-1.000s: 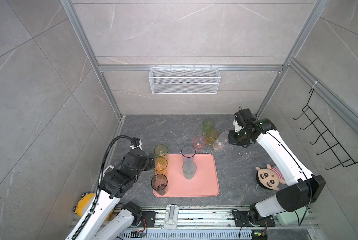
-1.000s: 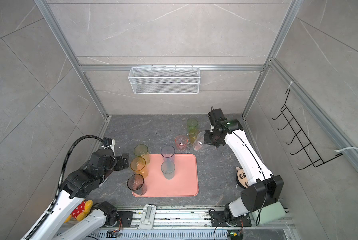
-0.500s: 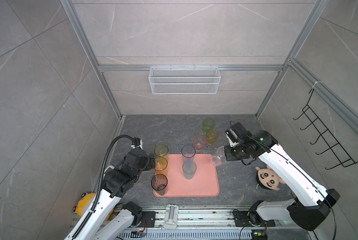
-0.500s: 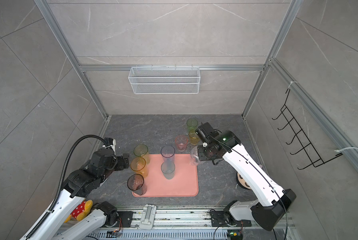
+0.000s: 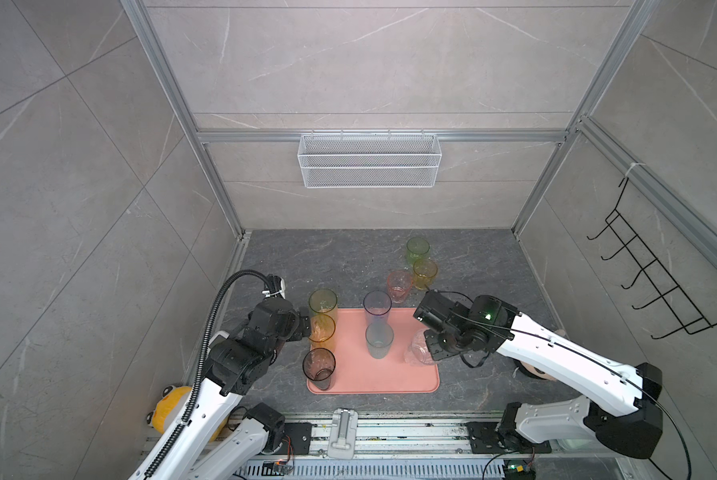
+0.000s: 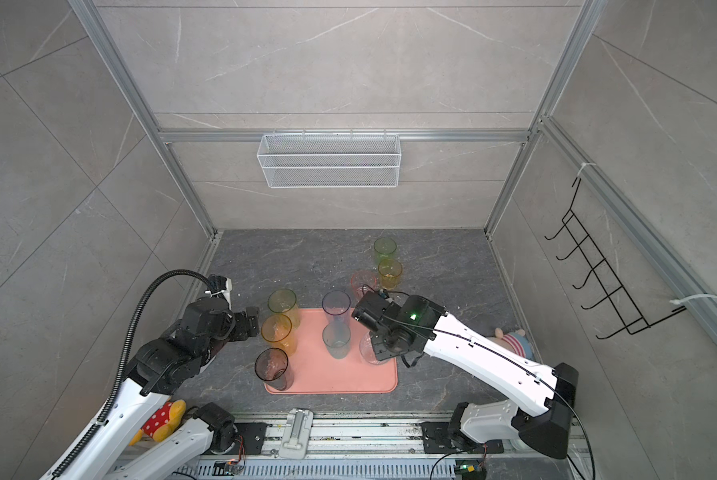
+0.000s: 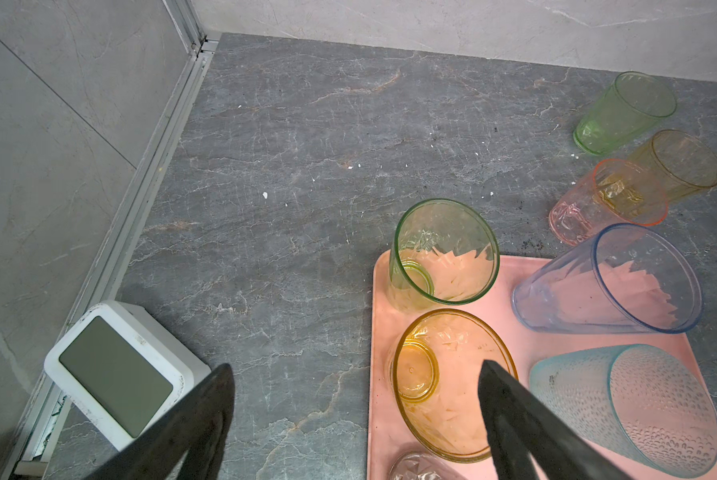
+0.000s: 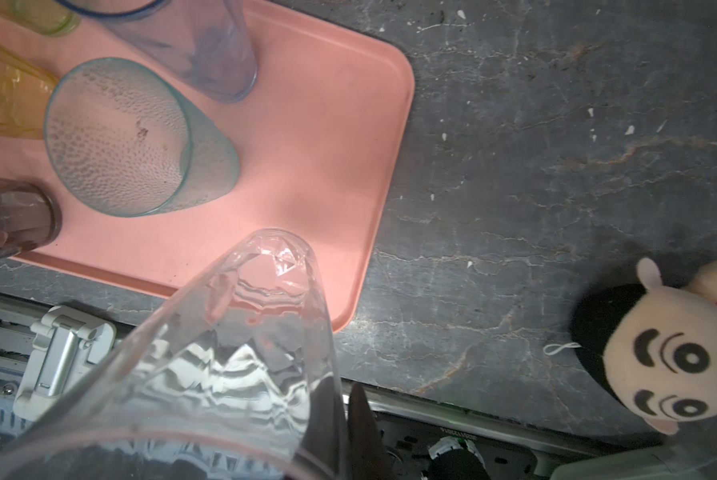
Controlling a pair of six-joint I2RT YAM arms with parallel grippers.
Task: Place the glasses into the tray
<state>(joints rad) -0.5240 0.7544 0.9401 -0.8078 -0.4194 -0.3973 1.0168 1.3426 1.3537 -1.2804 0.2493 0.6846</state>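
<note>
**A:** Where is the clear faceted tumbler (image 8: 244,332)?

**B:** In the right pincer (image 8: 342,411), which is pinched tight on the wall at its rim. The glass hangs tilted over the right edge of the flat salmon-pink tray (image 5: 361,376). I cannot tell whether its base touches the tray.

**A:** And the tray itself?

**B:** It lies on the dark grey stone table (image 5: 307,257), near the middle of the front edge. Five glasses stand upright in it. Down its left side are the tall yellow-green tumbler (image 5: 322,301), the tall amber tumbler (image 5: 321,328) and the smoky grey tumbler (image 5: 318,365). Down the middle are the tall blue-grey tumbler (image 5: 376,305) and the teal dimpled tumbler (image 5: 379,338).

**A:** What is outside it?

**B:** Three stand on the table between the tray and the back edge, right of centre. The short pink tumbler (image 5: 399,284) is nearest the tray, the short amber tumbler (image 5: 424,272) is just beside it, and the short green tumbler (image 5: 417,248) is farthest back.

**A:** The left pincer (image 7: 354,370)?

**B:** Its jaws are spread wide and hold nothing. It is held well above the table, to the left of the tray.
</note>
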